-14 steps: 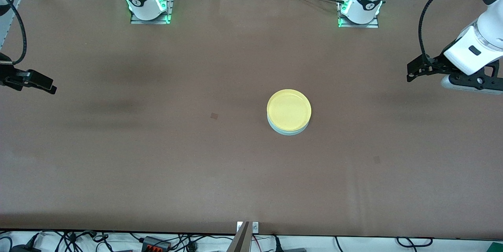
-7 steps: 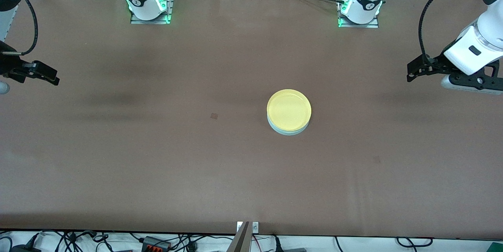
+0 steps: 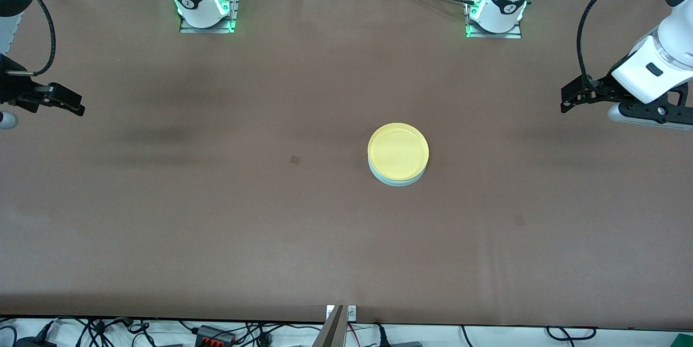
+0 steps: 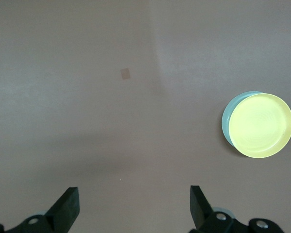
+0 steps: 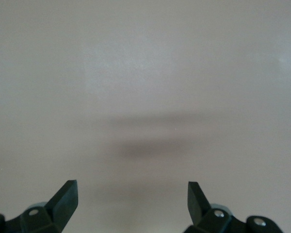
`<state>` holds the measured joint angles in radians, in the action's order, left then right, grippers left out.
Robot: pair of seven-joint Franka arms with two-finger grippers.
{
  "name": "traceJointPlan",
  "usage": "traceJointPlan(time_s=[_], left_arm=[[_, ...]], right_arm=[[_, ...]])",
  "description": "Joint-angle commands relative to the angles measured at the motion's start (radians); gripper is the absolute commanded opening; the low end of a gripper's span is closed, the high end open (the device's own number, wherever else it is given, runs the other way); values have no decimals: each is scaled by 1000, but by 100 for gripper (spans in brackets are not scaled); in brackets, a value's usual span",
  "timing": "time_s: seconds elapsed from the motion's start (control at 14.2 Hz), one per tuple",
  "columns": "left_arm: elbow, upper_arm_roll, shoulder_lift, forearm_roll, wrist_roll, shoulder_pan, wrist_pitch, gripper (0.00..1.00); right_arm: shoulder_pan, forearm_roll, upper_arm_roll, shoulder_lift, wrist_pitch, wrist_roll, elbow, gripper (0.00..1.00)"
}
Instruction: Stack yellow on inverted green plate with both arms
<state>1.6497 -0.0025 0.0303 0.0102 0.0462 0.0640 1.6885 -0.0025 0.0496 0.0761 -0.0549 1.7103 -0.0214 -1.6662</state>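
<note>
Left gripper [image 4: 133,208] and right gripper [image 5: 131,204] both gape wide, holding nothing, over the table's ends — yellow [image 3: 398,151] sits on the green plate [image 3: 397,181].

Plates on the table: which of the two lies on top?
The yellow plate lies on top, rim up. The green plate is beneath it, only its pale mint edge showing nearer the front camera.
</note>
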Motion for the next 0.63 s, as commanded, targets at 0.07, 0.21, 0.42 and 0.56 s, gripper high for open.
traceJointPlan(time_s=[0.07,0.21,0.42,0.56], left_arm=[[-4,-2,-12,-21,0,-1,-9,100],[-4,-2,-10,-21,1,-1,-9,100],[-4,-2,-10,-21,0,0,-9,100],[-4,-2,-10,-21,3,-1,-9,100]], right_arm=[[-10,4,-10,1,0,-11,6,100],[-17,1,-15,1,0,-11,6,100],[-50,-71,-18,1,0,-14,19,100],[-44,-67,-18,1,-1,-26,20,100]])
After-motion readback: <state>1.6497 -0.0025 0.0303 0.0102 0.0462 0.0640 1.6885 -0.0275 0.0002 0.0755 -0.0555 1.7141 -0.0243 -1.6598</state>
